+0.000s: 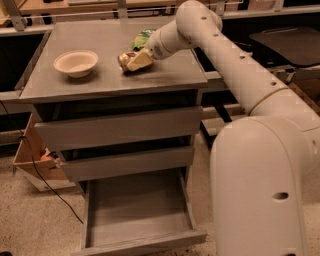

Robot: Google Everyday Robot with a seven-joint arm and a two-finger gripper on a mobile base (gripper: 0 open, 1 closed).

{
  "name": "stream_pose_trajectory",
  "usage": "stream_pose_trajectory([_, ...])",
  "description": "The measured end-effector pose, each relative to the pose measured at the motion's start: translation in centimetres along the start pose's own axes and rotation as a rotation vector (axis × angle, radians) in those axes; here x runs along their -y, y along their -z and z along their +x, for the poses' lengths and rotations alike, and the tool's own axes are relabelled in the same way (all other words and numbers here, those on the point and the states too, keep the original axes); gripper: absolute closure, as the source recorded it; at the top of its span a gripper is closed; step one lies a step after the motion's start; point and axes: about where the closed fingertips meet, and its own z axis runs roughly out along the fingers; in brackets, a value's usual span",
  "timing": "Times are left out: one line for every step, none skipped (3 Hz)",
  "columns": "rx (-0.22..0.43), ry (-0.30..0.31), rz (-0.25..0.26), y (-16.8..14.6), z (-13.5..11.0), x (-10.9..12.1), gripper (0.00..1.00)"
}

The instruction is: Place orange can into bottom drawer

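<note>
It looks like a robot lab or workshop. A grey cabinet (pixel 120 127) stands on a speckled floor (pixel 30 220), with a cardboard box (pixel 30 160) and a loose cable (pixel 50 190) beside it and benches (pixel 100 5) behind. The claw (pixel 136 61) is low over the counter (pixel 100 82), at the can (pixel 125 60).

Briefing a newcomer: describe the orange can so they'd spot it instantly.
Look at the top of the grey cabinet, right of the pale bowl. There, right at the robot's gripper, is the orange can. It is small, shiny and golden-brown, unlike the green bag behind it.
</note>
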Motion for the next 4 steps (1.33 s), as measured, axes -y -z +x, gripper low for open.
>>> stream_pose_trajectory([-0.004,0.051,-0.011,3.3,-0.1,-1.2,1.00])
stream_pose_trajectory([-0.005,0.082,-0.013,5.1,-0.3,-2.0,1.00])
stream_pose_trajectory([0.001,0.111,-0.038,8.0,-0.7,-3.1,1.00])
stream_pose_trajectory([0.007,0.119,-0.097,12.0,-0.6,-5.4,1.00])
